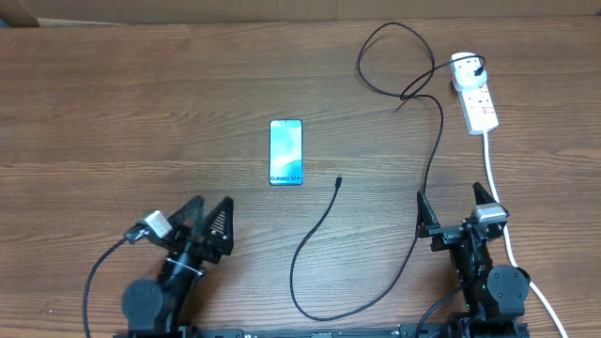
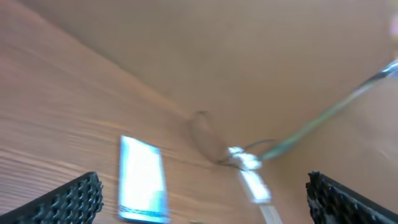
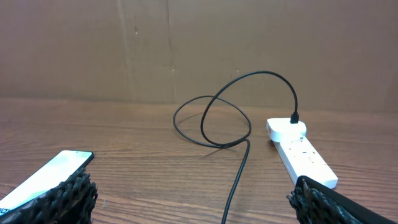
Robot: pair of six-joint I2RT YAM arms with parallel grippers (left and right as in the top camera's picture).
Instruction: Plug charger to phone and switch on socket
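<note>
The left hand [image 1: 210,211] is raised well above the table [image 1: 113,113] with its fingers spread wide and nothing between them. That suits a start position, clear of everything. The phone [image 1: 286,150] lies flat, screen up, ahead of this hand and a little to its right, untouched. The left wrist view is too blurred to add detail.

The charger [image 1: 313,228] trails in a loose curve between the two hands. Its connector tip [image 1: 338,180] lies just right of the phone's near end, apart from it and not yet plugged in, so either hand could probably reach it.

The right hand [image 1: 450,202] is also open and empty. Well ahead of it sits the socket [image 1: 479,101], with the black plug [image 1: 469,67] already seated at its far end. Its white cord [image 1: 490,174] runs back past this hand's right side. Whether the switch is on, I cannot tell.
</note>
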